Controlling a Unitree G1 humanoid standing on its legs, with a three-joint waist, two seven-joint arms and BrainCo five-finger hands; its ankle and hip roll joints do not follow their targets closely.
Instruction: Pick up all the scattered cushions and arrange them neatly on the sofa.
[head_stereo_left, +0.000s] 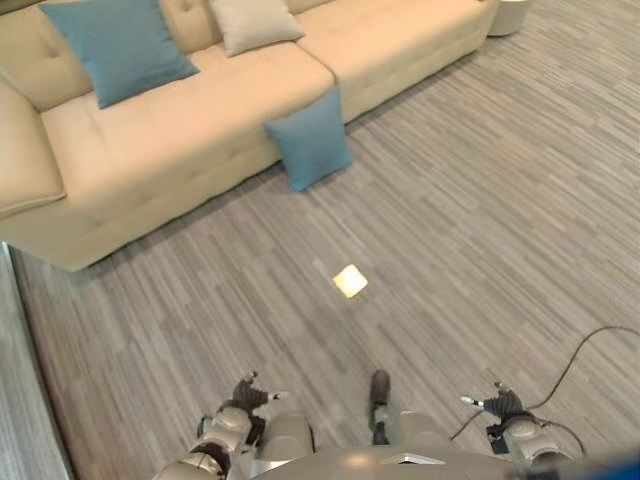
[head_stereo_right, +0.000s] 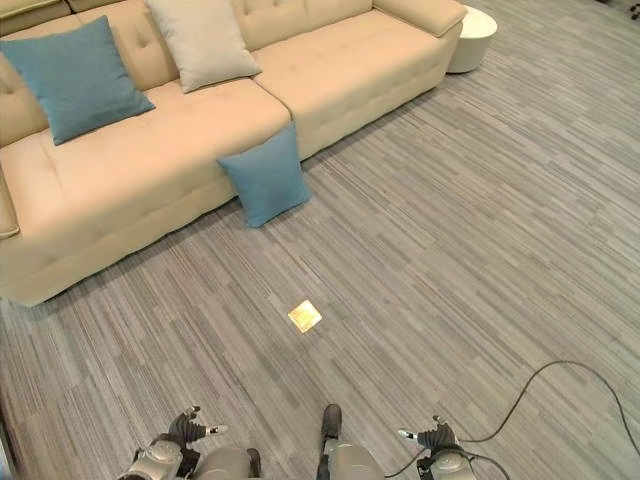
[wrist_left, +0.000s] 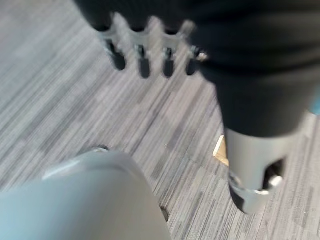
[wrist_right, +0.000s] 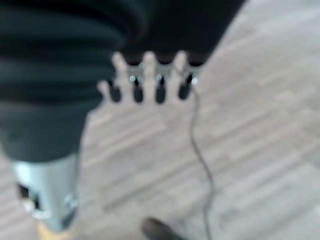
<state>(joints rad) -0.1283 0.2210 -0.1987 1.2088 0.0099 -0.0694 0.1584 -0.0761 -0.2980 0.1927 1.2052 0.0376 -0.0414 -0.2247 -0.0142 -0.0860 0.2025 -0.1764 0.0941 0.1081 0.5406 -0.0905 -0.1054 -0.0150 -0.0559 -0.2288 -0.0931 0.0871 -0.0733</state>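
A grey striped carpet floor (head_stereo_right: 450, 220) is fronted by a long beige tufted sofa (head_stereo_right: 330, 70), on which a square teal cushion (head_stereo_right: 75, 78) and a beige cushion (head_stereo_right: 203, 40) are propped. A second teal cushion (head_stereo_right: 266, 176) is leaned on the floor against the sofa's front (near a small yellow patch (head_stereo_right: 305, 316)). The left hand (head_stereo_left: 250, 392) and right hand (head_stereo_left: 497, 402) are held low with fingers relaxed, nothing grasped.

A living room: a long beige sofa (head_stereo_right: 330, 70) with cushions (head_stereo_right: 75, 78), grey striped carpet (head_stereo_right: 450, 250), a round white side table (head_stereo_right: 470, 38).

blue cushion (head_stereo_right: 266, 179): square, on the floor, tilted up against the sofa (head_stereo_right: 330, 70) front | second blue cushion (head_stereo_right: 75, 78): on the seat, leaning on the backrest | beige cushion (head_stereo_right: 203, 40): on the seat, leaning on the backrest
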